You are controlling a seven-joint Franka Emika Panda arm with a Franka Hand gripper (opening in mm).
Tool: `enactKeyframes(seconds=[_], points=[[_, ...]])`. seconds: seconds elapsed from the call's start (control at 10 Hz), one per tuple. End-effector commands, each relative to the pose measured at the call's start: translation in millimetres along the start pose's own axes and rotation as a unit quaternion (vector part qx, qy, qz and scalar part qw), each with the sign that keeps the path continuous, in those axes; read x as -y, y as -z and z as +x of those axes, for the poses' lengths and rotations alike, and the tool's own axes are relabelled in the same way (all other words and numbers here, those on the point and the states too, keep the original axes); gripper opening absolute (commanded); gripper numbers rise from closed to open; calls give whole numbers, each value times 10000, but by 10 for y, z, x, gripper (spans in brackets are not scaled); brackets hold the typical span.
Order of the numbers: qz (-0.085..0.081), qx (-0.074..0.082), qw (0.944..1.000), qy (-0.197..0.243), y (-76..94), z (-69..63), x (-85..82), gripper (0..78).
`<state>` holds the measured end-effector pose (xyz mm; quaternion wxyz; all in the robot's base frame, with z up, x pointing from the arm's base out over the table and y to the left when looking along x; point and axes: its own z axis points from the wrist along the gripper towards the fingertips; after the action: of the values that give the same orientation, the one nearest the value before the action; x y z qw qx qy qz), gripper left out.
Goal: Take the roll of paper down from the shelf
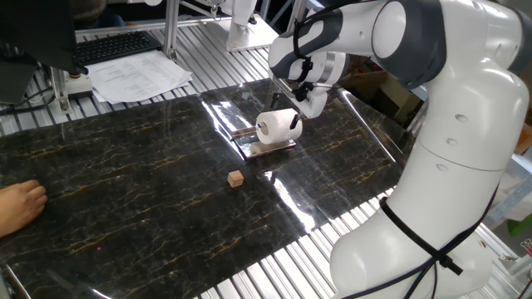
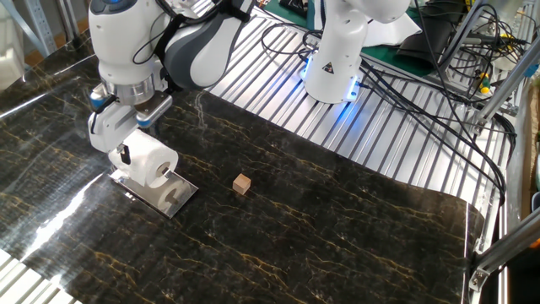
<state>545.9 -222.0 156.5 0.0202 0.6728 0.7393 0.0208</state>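
Observation:
The white roll of paper (image 1: 278,126) lies on its side on the shiny metal shelf (image 1: 264,148) on the dark marble table. In the other fixed view the roll (image 2: 152,162) lies on the shelf (image 2: 160,193) at the left. My gripper (image 1: 296,117) comes down from above onto the roll's far end, with its hollow core facing away from the arm. One finger with a black pad (image 2: 125,154) is beside that end and the other finger is hidden behind the roll. The gripper (image 2: 126,150) is open at the roll's end. The roll still rests over the shelf.
A small tan wooden cube (image 1: 237,178) sits on the table in front of the shelf, also in the other fixed view (image 2: 242,184). A person's hand (image 1: 17,203) rests at the table's left edge. Printed sheets (image 1: 137,76) and a keyboard lie behind. A second robot base (image 2: 337,59) and cables stand beyond.

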Motion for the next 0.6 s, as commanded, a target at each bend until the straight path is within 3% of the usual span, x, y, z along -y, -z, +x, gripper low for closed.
enactKeyframes(seconds=[0.1,0.6], points=[[-24,-1,10000,-5,-37,-12,-2,775],[-65,-18,10000,-34,-132,-27,8,775]])
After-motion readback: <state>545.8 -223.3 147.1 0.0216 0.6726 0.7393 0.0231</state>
